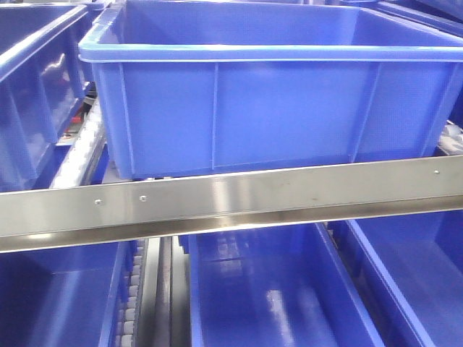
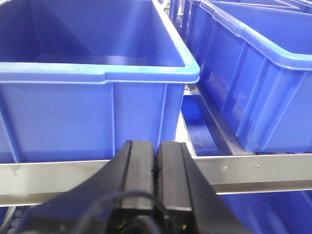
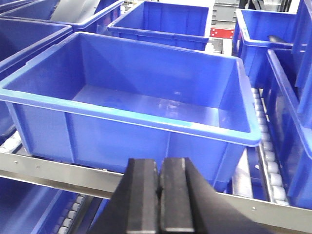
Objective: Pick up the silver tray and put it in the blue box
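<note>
Both fingers sets, left [image 2: 156, 158] and right [image 3: 159, 180], pressed closed; only right wrist shows blue box [image 3: 146, 83] floor

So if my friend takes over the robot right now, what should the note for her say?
Left gripper: shut, holding nothing.
Right gripper: shut, holding nothing.
Both sit in front of the blue box, just in front of the steel rail.
The blue box is on the upper roller shelf; as far as the right wrist camera shows, it is empty.
The silver tray is not in any picture.
Done: nothing that shows.
Left: find the tray, grab it and put it in the blue box.
</note>
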